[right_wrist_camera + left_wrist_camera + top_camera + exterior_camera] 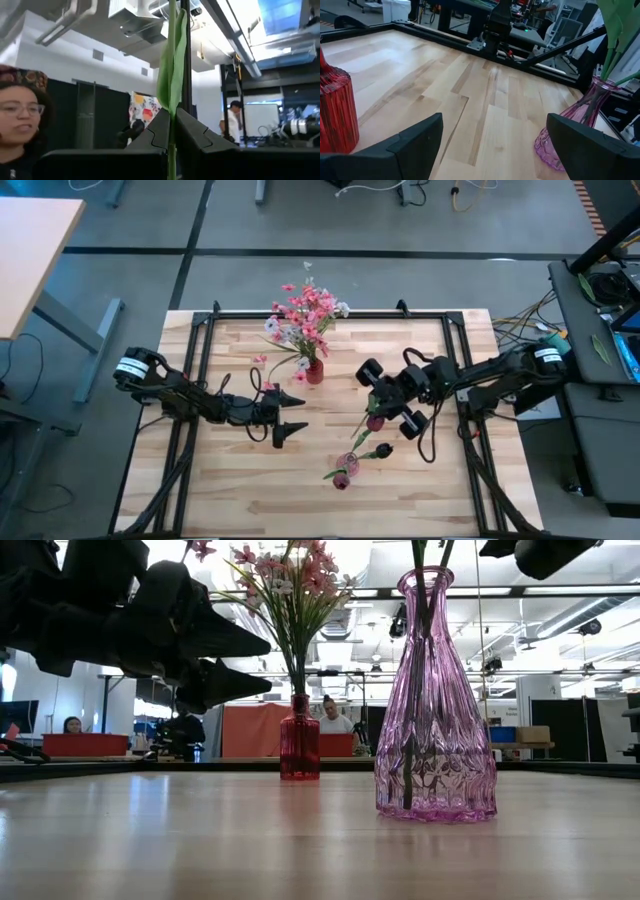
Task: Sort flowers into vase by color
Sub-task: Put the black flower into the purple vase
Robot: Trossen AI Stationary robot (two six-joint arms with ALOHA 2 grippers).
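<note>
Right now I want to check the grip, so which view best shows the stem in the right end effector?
The right wrist view: the green stem stands pinched between the right end effector fingers. The high view shows that stem small below the arm. The low view shows stems only inside the pink and red vases; the left wrist view misses the grip.

The left gripper (289, 427) hangs low over the worktop with its two fingers spread wide and nothing between them. The right gripper (372, 412) is raised higher, its fingers pinched tight together.
</note>
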